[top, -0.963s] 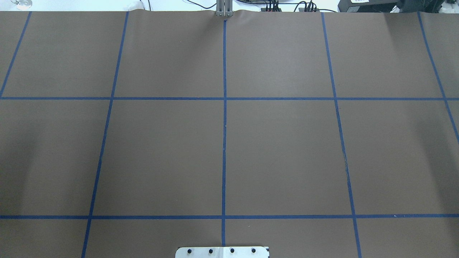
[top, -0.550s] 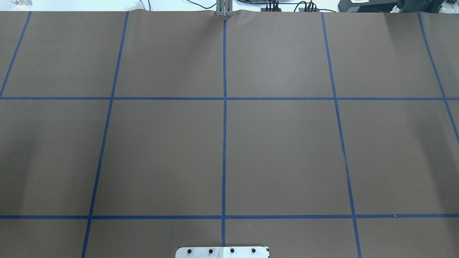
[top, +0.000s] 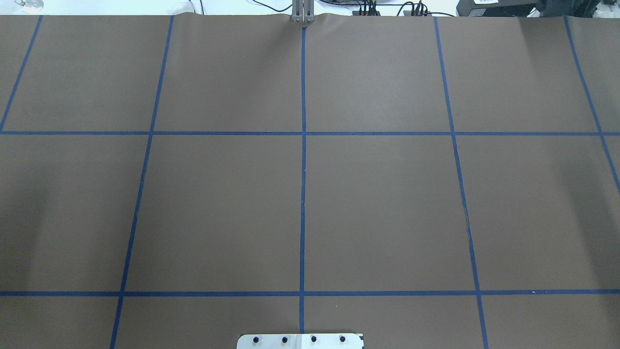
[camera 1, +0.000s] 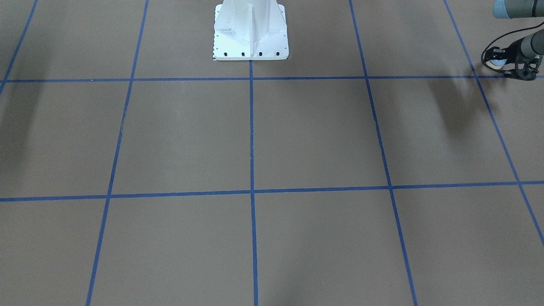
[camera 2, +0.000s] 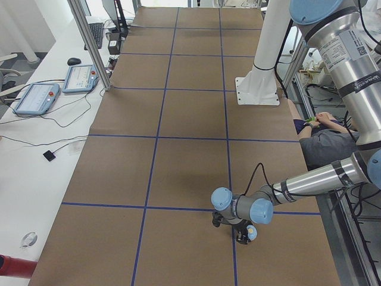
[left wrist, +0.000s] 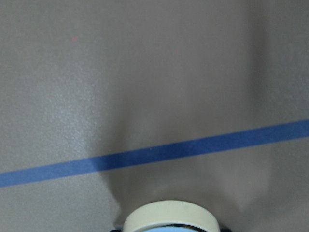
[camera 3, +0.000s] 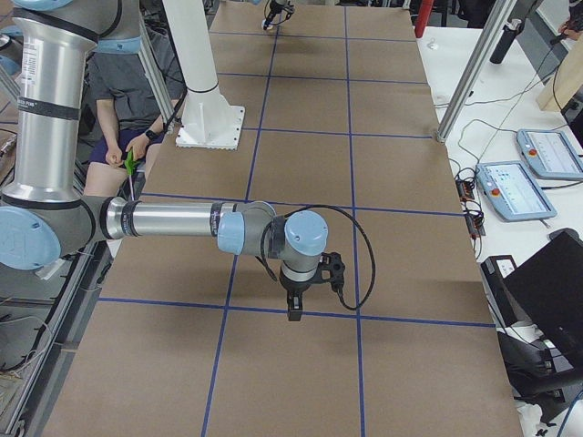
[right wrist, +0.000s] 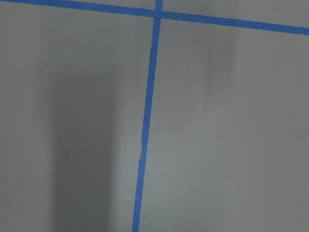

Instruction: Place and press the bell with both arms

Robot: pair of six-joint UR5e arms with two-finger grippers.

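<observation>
The left end effector, black and skeletal, is gripping the small light-blue dome-shaped desk bell between its closed fingers, low over the brown paper-covered surface near its left end and close to the robot's side. It is hovering just beside a strip of the blue tape grid. In the left wrist view the bell's cream round base is showing ahead of the blue dome; whether its axis is standing upright I cannot tell. The right end effector is hanging fingers-down over a tape line near the surface's right end, and how far open it is I cannot tell. The white bolted pedestal is standing at the robot's edge, well apart from both.
</observation>
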